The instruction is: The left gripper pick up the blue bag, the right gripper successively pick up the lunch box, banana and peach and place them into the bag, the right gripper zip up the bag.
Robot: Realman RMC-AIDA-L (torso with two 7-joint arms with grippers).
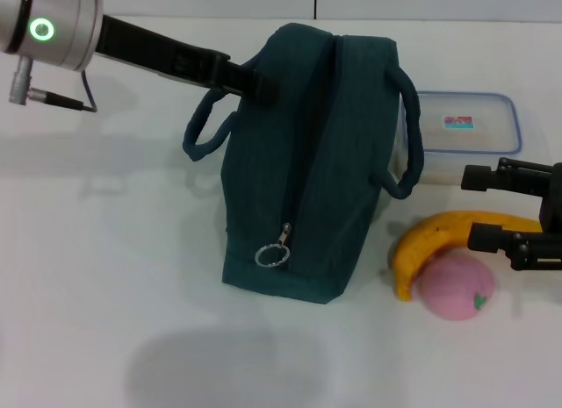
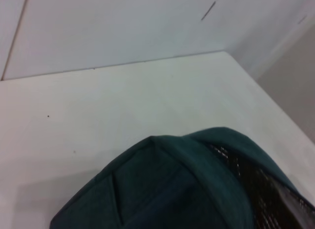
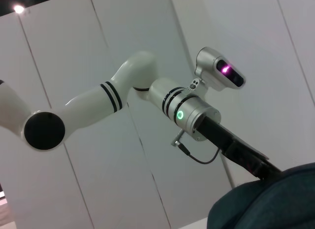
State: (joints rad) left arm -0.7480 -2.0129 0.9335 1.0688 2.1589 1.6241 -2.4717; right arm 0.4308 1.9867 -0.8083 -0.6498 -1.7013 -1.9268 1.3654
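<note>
**Bag gripped at the top, still unzipped**

Nearest the head camera sits the peach (image 1: 455, 288), touching the banana (image 1: 439, 241) that curves over it. Just behind them lies the lunch box (image 1: 464, 134), tucked against the blue bag (image 1: 307, 162), which stands on the white table (image 1: 105, 250).

At the bag's far top corner, the left gripper (image 1: 262, 85) reaches in beside one loop handle; its fingertips sink into the fabric there, so I cannot tell whether they are pinching the bag or merely resting against it. By the table's right edge, the right gripper (image 1: 479, 206) is spread, one finger over the lunch box end, the other over the banana, holding nothing.

Risks, as I judge them: the zipper line looks open, its ring pull (image 1: 273, 254) hanging low on the near end, so things can go in through the gap. A lift by one corner could tip the bag onto the fruit. The spread right fingers could nudge the banana and set the peach rolling.

Hidden: the bag's lining and inside, and the left fingertips. Wrist views show only bag fabric and the left arm.
</note>
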